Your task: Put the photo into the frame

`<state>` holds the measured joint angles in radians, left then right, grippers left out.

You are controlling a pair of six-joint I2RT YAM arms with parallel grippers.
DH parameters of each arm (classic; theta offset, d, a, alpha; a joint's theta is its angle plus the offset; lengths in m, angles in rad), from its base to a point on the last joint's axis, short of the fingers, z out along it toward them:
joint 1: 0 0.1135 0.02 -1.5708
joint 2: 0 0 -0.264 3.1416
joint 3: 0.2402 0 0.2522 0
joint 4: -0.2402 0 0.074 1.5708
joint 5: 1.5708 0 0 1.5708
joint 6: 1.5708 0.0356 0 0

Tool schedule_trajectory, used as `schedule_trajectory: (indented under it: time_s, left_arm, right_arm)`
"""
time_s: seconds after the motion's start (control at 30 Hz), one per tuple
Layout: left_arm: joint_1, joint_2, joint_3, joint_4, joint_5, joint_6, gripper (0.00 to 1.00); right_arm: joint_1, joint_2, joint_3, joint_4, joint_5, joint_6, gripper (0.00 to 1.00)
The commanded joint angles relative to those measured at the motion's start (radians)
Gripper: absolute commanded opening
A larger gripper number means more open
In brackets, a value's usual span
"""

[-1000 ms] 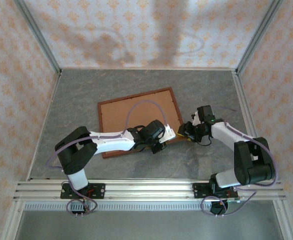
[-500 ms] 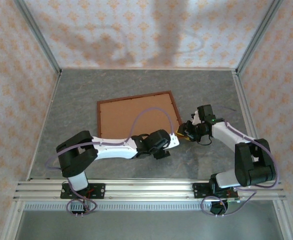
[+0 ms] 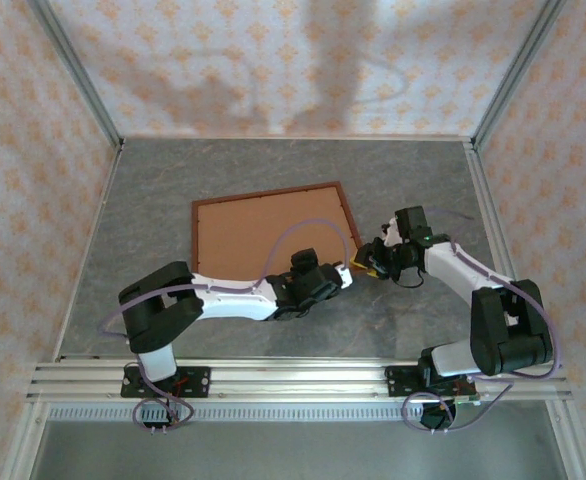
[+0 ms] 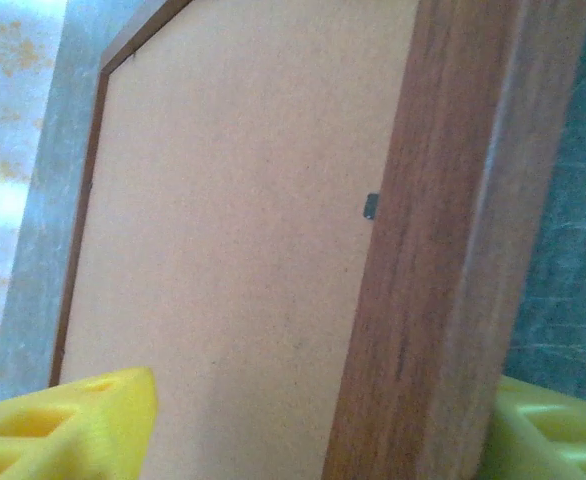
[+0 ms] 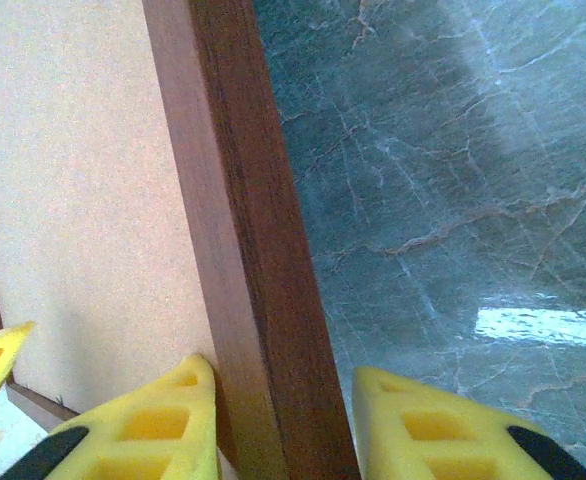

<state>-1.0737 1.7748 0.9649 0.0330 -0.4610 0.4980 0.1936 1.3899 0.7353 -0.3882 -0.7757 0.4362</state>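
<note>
The frame (image 3: 268,191), thin reddish-brown moulding, lies on the table with a plain brown board (image 3: 263,235) filling it. The photo is hidden. My left gripper (image 3: 345,276) is open at the frame's near right corner. In the left wrist view its yellow fingers (image 4: 73,425) stand wide on either side of the moulding (image 4: 443,250). My right gripper (image 3: 365,262) straddles the frame's right edge. In the right wrist view its left finger (image 5: 158,425) touches the moulding's (image 5: 243,250) inner side. The right finger stands a little off the outer side.
The grey marbled table (image 3: 413,180) has bare room behind and to the right of the frame. Patterned walls with metal rails (image 3: 83,100) close off three sides. My left arm (image 3: 233,297) lies across the frame's near edge.
My left gripper has opened and moved a little at the near right corner. The right gripper's fingers have drawn closer around the right edge. The frame has shifted slightly.
</note>
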Motion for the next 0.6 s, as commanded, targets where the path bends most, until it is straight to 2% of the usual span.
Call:
schedule_trajectory:
  time_s: [0.0,0.17,0.37,0.57]
  left_arm:
    - [-0.009,0.030,0.021,0.032,-0.095,0.042,0.70]
    - [-0.010,0.028,0.024,0.054,-0.131,0.054,0.57]
    - [-0.009,0.010,0.005,0.096,-0.187,0.067,0.36]
    - [0.003,-0.061,0.002,0.115,-0.236,0.071,0.14]
  right_arm:
    - [0.011,-0.021,0.035,-0.029,0.028,0.030,0.31]
    - [0.012,-0.022,0.033,-0.030,0.034,0.031,0.31]
    - [0.012,-0.029,0.070,-0.081,0.078,0.004,0.33]
    - [-0.022,-0.083,0.189,-0.184,0.145,-0.041,0.43]
